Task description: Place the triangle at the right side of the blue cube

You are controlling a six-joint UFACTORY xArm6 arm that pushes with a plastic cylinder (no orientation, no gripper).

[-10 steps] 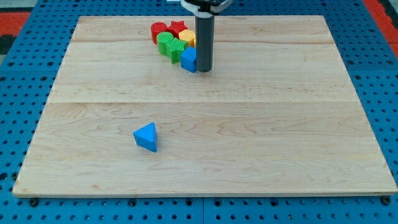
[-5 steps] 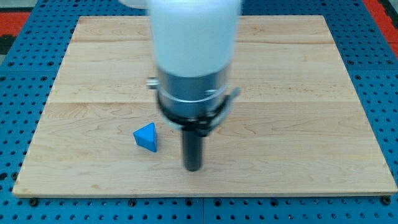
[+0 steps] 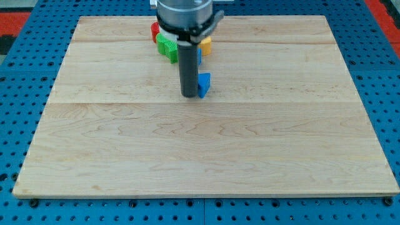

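The wooden table (image 3: 281, 156) carried everything. My tip (image 3: 188, 95) rested on it, touching the left face of the blue triangle (image 3: 204, 85); a plain rod, it had nothing to open or pinch. Behind the rod clustered red (image 3: 154, 29), green (image 3: 167, 47), yellow (image 3: 205, 45) blocks; the blue cube was mostly hidden

Red block (image 3: 154, 29), green block (image 3: 166, 46), yellow block (image 3: 205, 45) (part hidden), wooden board (image 3: 281, 144)
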